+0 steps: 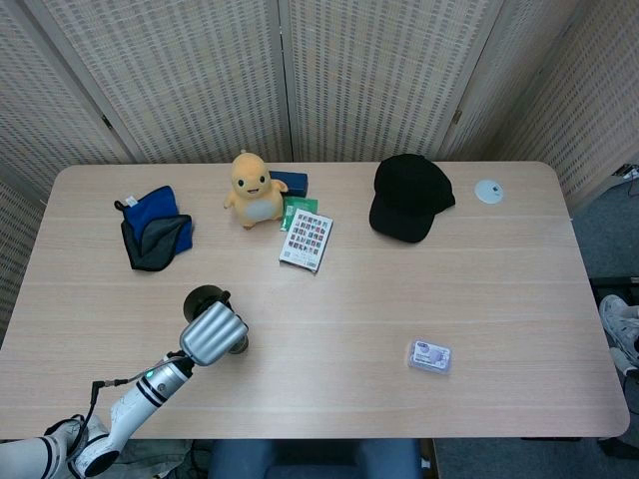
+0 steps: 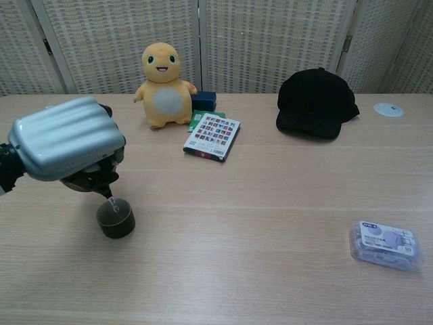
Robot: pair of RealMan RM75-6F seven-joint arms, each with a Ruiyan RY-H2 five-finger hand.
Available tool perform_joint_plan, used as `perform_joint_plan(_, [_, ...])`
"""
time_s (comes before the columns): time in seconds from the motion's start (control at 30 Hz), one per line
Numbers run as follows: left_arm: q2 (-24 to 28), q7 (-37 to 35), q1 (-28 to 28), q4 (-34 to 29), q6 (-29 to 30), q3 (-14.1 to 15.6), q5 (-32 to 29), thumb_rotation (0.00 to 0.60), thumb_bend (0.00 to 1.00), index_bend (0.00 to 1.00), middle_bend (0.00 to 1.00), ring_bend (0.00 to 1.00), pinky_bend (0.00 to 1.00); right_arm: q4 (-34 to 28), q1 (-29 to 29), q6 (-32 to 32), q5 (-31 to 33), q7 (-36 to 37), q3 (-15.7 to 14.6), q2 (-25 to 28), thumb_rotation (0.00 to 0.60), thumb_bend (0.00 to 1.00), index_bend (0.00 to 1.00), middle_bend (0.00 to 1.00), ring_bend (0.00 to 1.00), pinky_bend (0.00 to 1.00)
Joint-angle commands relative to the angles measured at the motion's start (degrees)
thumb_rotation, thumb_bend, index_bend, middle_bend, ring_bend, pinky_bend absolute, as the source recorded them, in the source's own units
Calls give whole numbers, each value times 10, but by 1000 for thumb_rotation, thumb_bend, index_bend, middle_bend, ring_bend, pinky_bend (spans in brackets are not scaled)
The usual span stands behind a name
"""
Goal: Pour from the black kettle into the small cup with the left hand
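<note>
The left hand (image 2: 66,138) hides most of the black kettle (image 2: 91,177); its arm is cropped.

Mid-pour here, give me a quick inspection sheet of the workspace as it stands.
Surface: wooden table, dry where visible.
Job's things: black kettle tilted, spout over the small cup; thin stream entering it.
Clutter: yellow plush toy, card pack, black cap, blue cloth, plastic box, white disc.
Hands: left hand grips the kettle; right hand not in view.
Cables: thin wire by the left forearm.
Surroundings: woven screen panels behind.
</note>
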Motion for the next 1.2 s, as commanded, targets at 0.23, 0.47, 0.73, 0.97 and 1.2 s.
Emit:
perform_joint_plan(0.23, [0,-1,0,0,-2,-2,-2,591,363,1000,1000,966,508,-1,0,0,0,-1,0,0,600,170,381,384,314,384])
perform_joint_plan(0.47, [-1,-7,0,2,-2,-4,-4,585,363,1000,1000,966,508,-1,0,-1,2,-1,0,0,600,170,381,384,315,384])
perform_joint_plan(0.73, [0,-19,-2,5,-2,-11,-11,555,362,1000,1000,966,508,-2,-1,-1,2,-2,0,0,600,169,381,384,315,384])
perform_joint_plan(0.97, [0,-31,-4,7,-8,-18,-25,535,362,1000,1000,966,508,-3,0,-2,3,-3,1,-1,600,169,381,384,314,384])
perform_joint_plan(1.2, [0,-37,-4,13,-8,-24,-35,525,362,1000,1000,966,508,-3,1,-5,5,-4,1,-2,600,170,381,384,314,383])
